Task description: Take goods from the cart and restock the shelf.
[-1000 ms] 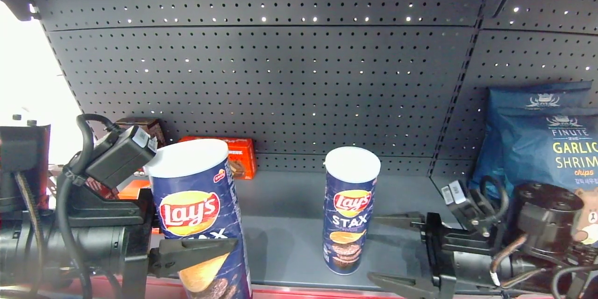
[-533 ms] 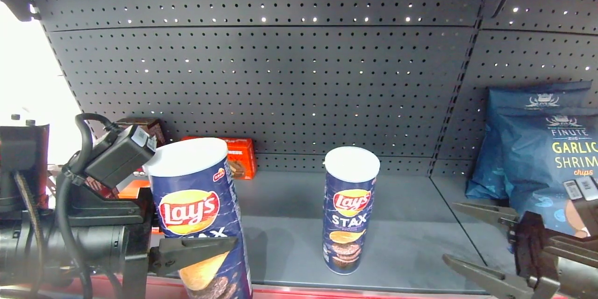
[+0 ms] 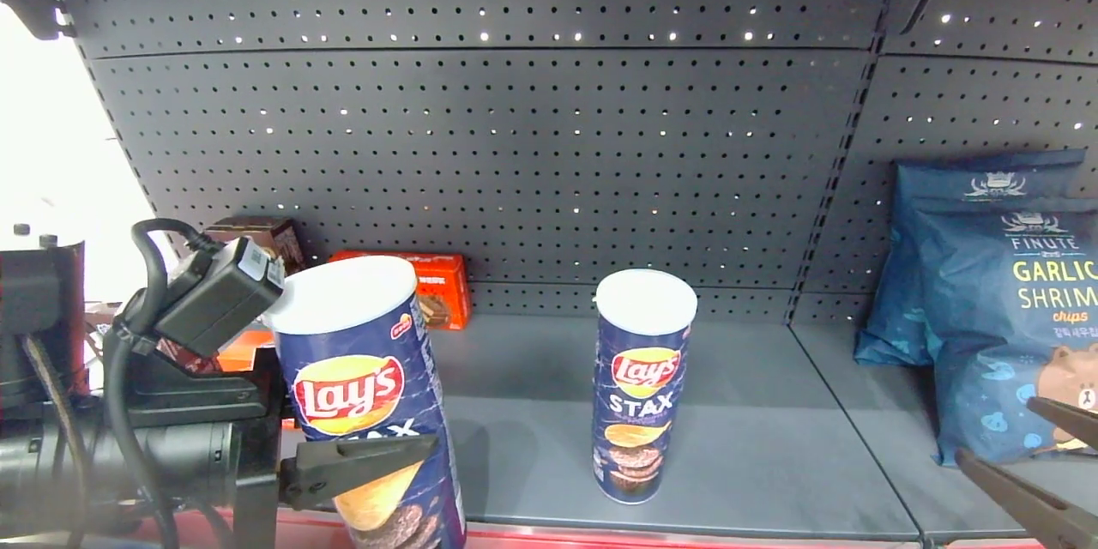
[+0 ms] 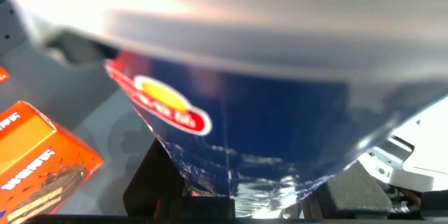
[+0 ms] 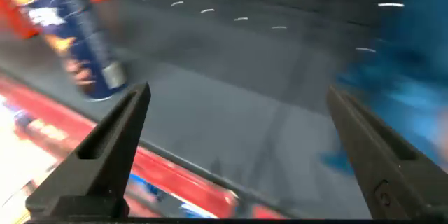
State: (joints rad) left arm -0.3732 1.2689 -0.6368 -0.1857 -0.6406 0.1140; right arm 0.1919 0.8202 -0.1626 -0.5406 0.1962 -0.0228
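The right gripper (image 3: 995, 427) has drawn away to the right, off the placed can (image 3: 643, 386), which now stands upright on its own in the middle of the shelf (image 3: 772, 446). Its fingers are spread wide and empty, near the blue chip bags (image 3: 1012, 309), so that can looks stocked. The left gripper (image 3: 373, 455) stays at the near left edge, fingers pinching the second can (image 3: 352, 360), upright and not yet set down; it is probably next onto the shelf
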